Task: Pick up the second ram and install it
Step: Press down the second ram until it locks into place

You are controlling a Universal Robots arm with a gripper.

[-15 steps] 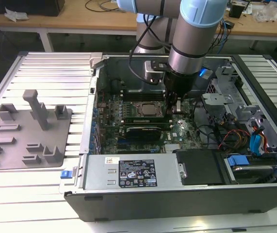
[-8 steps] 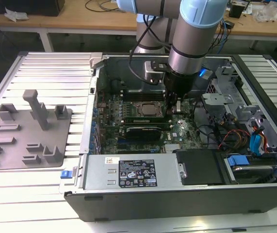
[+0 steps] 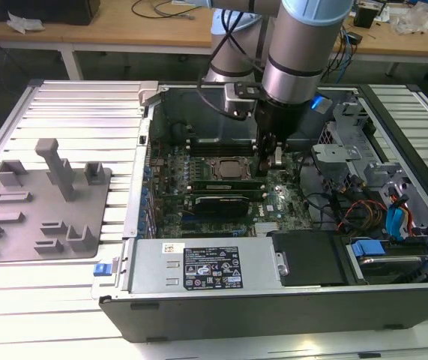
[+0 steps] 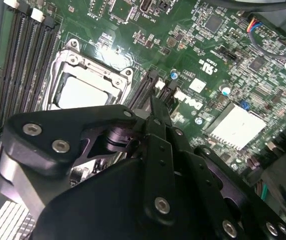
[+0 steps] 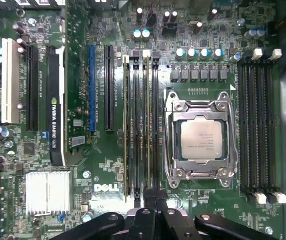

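Observation:
Two thin green ram sticks stand edge-up in the black slots beside the processor socket point(image 5: 200, 140). The second ram point(image 5: 147, 125) sits in a slot one over from the other stick point(image 5: 126, 125). My gripper point(image 5: 153, 201) is down at one end of the second ram, and its black fingers point(image 4: 155, 130) come together to a single tip right over that end. In the exterior view the gripper point(image 3: 268, 159) hangs low inside the open computer case, just to that view's right of the socket point(image 3: 228, 168).
A black graphics card point(image 5: 55, 110) and a silver heatsink point(image 5: 47, 192) lie beyond the ram slots. More slots with white clips point(image 5: 260, 125) flank the socket's other side. Drive bays and cables point(image 3: 378, 210) crowd the case's right; a grey parts tray point(image 3: 41, 202) lies outside.

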